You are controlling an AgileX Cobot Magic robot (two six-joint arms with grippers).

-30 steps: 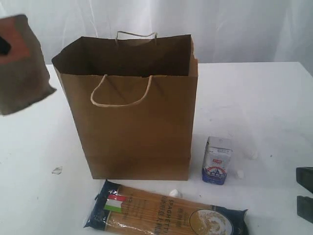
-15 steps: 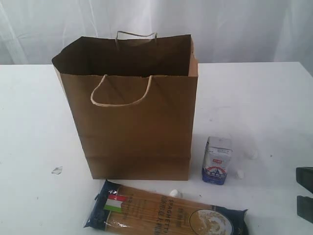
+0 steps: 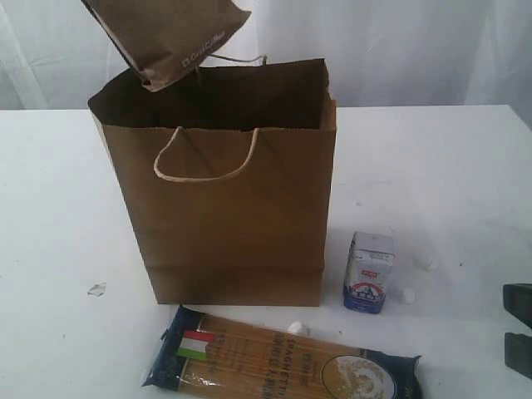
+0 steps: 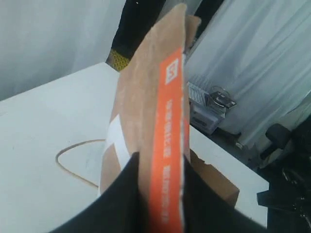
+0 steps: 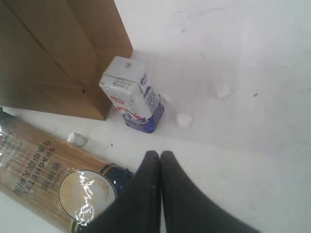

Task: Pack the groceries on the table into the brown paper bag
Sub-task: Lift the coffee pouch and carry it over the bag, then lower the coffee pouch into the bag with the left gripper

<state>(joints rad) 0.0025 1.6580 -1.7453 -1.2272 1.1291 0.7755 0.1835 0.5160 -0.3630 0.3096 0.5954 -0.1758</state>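
Held: brown pouch with orange label [image 3: 170,37], clamped in the left tool [image 4: 160,165], hanging tilted over the brown paper bag [image 3: 233,216], at the left-arm side of its open top.
Idle: right tool [image 5: 160,155], fingers together, by the spaghetti packet [image 3: 283,362] on the counter [image 3: 432,166].
Risk: the pouch's low corner is close to the rim; lowered here it may snag, crumple the paper or fall outside.
Hidden: left tool outside the exterior view; bag interior too dark to read.

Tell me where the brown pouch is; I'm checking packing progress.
Exterior view, upper left: the brown pouch hangs tilted above the open paper bag, gripped by the left pincer.
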